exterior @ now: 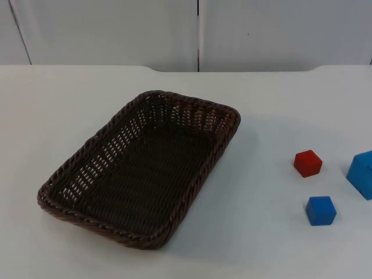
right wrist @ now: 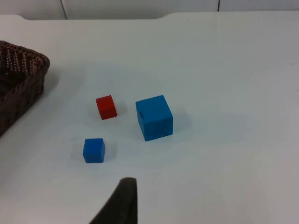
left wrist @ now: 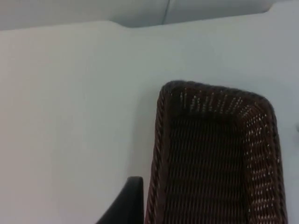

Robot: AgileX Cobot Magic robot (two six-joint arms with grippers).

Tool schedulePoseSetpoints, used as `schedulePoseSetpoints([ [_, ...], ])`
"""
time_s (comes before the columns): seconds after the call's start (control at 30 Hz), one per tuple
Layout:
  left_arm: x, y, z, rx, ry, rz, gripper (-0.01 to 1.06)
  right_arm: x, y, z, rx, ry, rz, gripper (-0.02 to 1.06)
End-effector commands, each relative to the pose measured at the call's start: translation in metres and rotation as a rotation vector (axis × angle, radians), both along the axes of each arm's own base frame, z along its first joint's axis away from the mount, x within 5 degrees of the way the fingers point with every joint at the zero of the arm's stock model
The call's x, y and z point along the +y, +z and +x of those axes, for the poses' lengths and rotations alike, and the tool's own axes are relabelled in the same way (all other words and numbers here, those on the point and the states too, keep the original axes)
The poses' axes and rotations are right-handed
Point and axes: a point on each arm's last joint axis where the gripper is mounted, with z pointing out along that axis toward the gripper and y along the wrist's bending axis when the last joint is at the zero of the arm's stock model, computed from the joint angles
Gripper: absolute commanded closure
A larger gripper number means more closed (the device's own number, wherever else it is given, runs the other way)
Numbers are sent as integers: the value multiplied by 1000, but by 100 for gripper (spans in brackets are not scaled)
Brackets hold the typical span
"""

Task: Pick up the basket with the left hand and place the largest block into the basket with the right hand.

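The basket (exterior: 139, 174) is dark brown wicker, its woven walls showing small pale gaps. Near the table's (exterior: 261, 99) right edge sit 3 plain blocks: a small red block (exterior: 307, 163), a small blue block (exterior: 321, 210), a large blue block (exterior: 363, 174). The table is white.

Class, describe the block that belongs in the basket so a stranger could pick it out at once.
On the white table, look right of the brown basket to three blocks. The big blue block lies beside the red block and the small blue block. It is clearly the largest.
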Motion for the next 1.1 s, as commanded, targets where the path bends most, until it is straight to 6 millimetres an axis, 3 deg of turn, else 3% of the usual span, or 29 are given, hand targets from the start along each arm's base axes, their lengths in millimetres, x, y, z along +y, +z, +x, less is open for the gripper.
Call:
schedulePoseSetpoints([
  [0.0,0,-9,13,18,-1,-10,0,0,-1,0,-4,-7,-3,0],
  [0.17,-3,-32,32,104,-20,-3,0,0,-1,0,-4,-7,-3,0],
  [0.57,-38,-87,64,225,-155,69,0,0,-1,0,-4,-7,-3,0],
  [1.07,-43,-134,114,346,-265,156,0,0,-1,0,-4,-7,-3,0],
])
